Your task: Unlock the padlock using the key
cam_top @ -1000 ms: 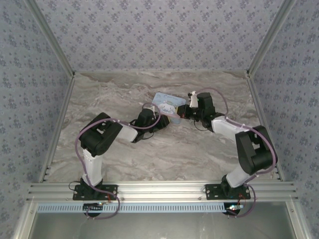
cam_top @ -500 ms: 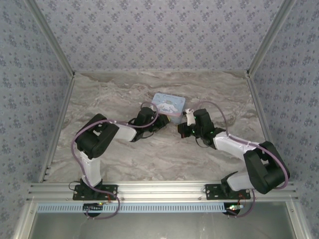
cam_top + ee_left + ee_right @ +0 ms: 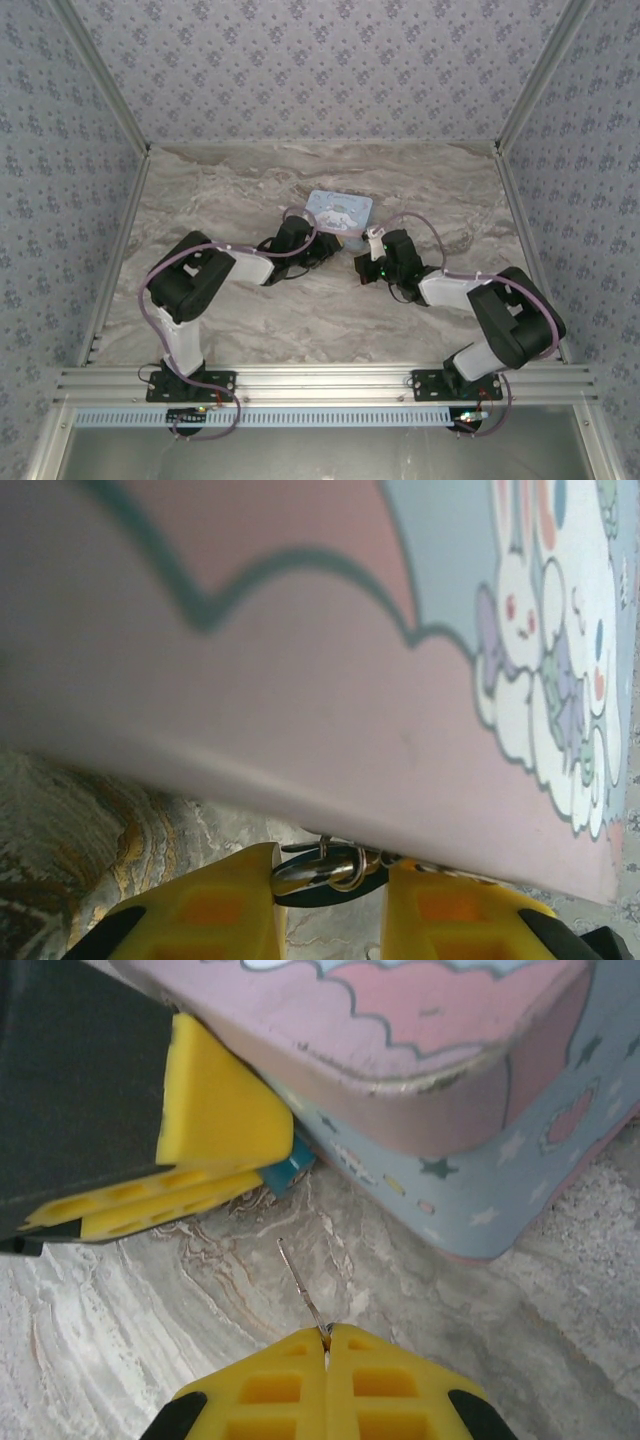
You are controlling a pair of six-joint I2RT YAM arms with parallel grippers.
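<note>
The padlock (image 3: pixel 290 1170) is a tiny blue thing pinched tight in the left gripper (image 3: pixel 330 875), right up against the side of the tin box (image 3: pixel 470 1160). The key (image 3: pixel 298 1278) sticks out of the right gripper (image 3: pixel 325 1335), whose jaws are squeezed shut on it, near the padlock but not touching. I think the thin key could miss the hole, bend, or twist in the grip. The tin box crowds the padlock, and the left gripper hides most of it.
</note>
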